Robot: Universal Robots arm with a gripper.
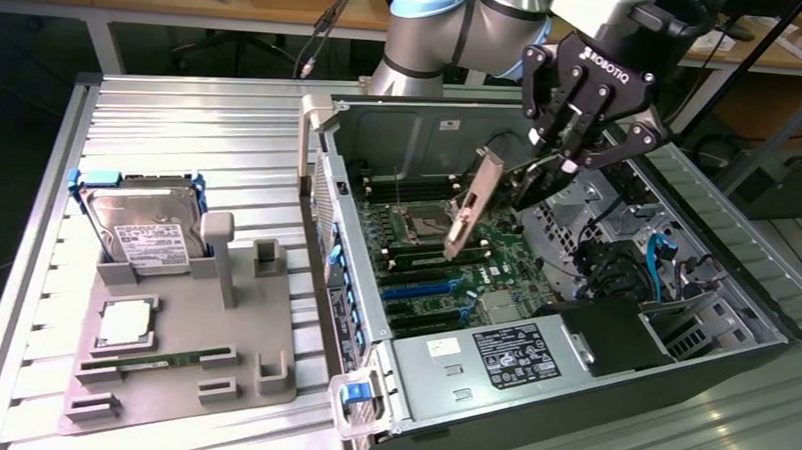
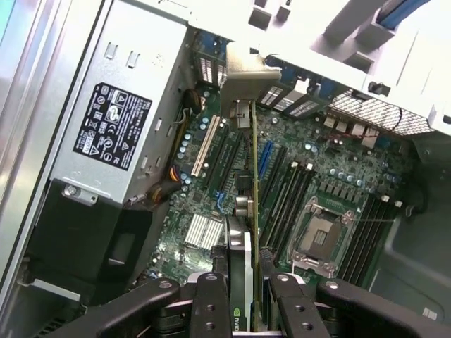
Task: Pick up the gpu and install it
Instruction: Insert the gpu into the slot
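The gpu (image 1: 470,205), a thin card showing its metal bracket face-on, hangs tilted inside the open computer case (image 1: 720,246), above the green motherboard (image 1: 507,259). Its silver bracket (image 1: 500,148) is at the left end in the exterior view. My gripper (image 1: 537,175) is shut on the card's edge from the exterior view's right. In the wrist view the gpu (image 2: 253,204) runs edge-on from between my black fingers (image 2: 211,303), with its bracket (image 2: 243,77) at the far end near the case's rear slots. My gripper (image 2: 246,299) clamps it above the expansion slots (image 2: 227,158).
A power supply (image 1: 504,354) fills the case's near corner, also seen in the wrist view (image 2: 106,134). The CPU socket (image 2: 320,236) lies beside memory slots. At the exterior view's left, a grey holder (image 1: 183,367) carries a hard drive (image 1: 141,226), a processor (image 1: 124,320) and a memory stick (image 1: 156,359).
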